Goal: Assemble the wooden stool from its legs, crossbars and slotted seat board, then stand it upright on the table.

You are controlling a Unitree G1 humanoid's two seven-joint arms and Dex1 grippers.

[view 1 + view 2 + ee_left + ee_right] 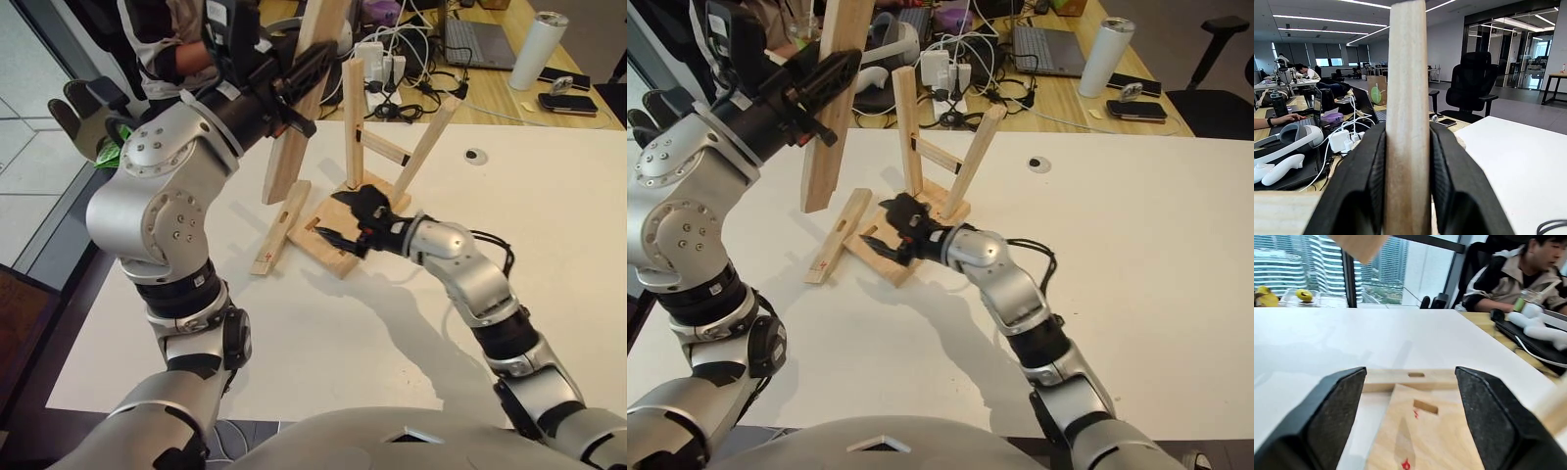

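Here, the leg-fitting step: left gripper [299, 78] clamps a leg [287, 152] at ten o'clock of the seat board [328, 255]; right gripper [340, 221] part open over board; next, probably align leg with slot [1425, 406].

No word or number can be read anywhere; what comes nearest are a few small signs. A short red mark [266, 257] stands near the nearer end of the pale, slotted wooden leg [281, 227] lying flat on the white table [549, 225], too small to make out. A red scribble [1416, 414] sits just beside a rectangular slot in the light plywood seat board [1449, 445]; a red blot [1406, 464] lies nearer the wrist camera, blurred. A round green emblem [1376, 93] stands on a brown paper bag [1377, 81] on a far desk, any lettering too small to tell.
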